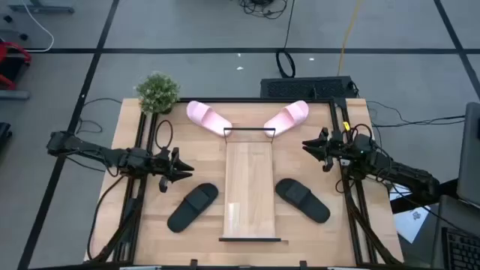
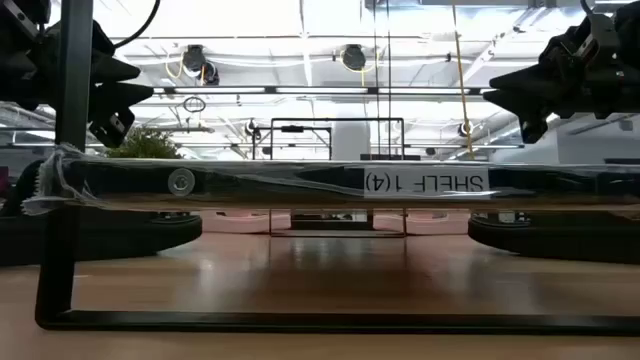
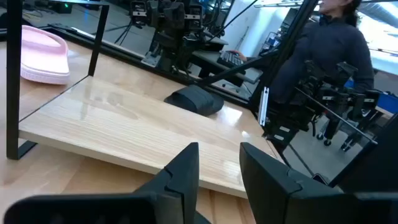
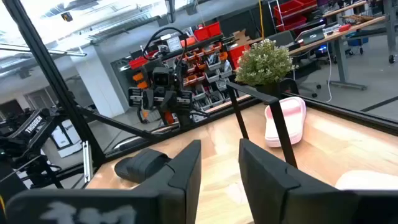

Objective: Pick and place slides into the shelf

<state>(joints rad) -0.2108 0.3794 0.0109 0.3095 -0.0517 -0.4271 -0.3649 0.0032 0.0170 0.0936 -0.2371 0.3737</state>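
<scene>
Left gripper point(image 1: 184, 169) hovering with fingers slightly parted, holding nothing; one black slide point(image 1: 192, 207) lying just below it, shelf point(image 1: 251, 191) beyond its tips. Right gripper point(image 1: 307, 145) hanging likewise, narrow gap, empty; other black slide point(image 1: 302, 199) nearby, pink slides point(image 1: 208, 117) point(image 1: 287, 116) sitting at shelf's far end.

potted plant point(image 1: 157, 92): table's far-left corner | person point(image 3: 323, 46): standing beyond table

Two dark jointed arms, black angular left claw point(image 1: 182, 169), matching right claw point(image 1: 307, 145), trailing black cables
</scene>
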